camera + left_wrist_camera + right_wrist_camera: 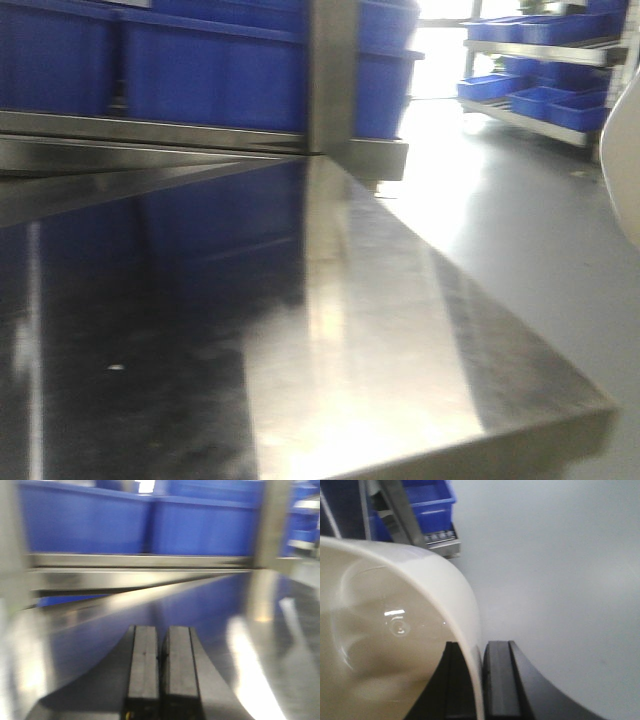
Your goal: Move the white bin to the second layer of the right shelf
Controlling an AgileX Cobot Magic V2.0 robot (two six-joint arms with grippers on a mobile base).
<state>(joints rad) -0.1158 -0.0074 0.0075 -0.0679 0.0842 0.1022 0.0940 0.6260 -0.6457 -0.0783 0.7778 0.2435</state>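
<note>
The right gripper [479,655] pinches the wall of the white bin [390,630] over the floor [560,570]. The left gripper [161,632], pressed together, is above the bench [260,645]; blue crates [85,520] stand at 12 o'clock.

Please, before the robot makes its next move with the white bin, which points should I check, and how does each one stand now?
1. Right claw grip on white bin: ok, the bin wall is pinched in it.
2. Bin contents: ok, the inside looks empty.
3. Space beneath bin: ok, only grey floor.
4. Left claw: ok, shut, empty, above steel tabletop.
5. Free place on target shelf level: cannot tell, not clearly in view.
</note>
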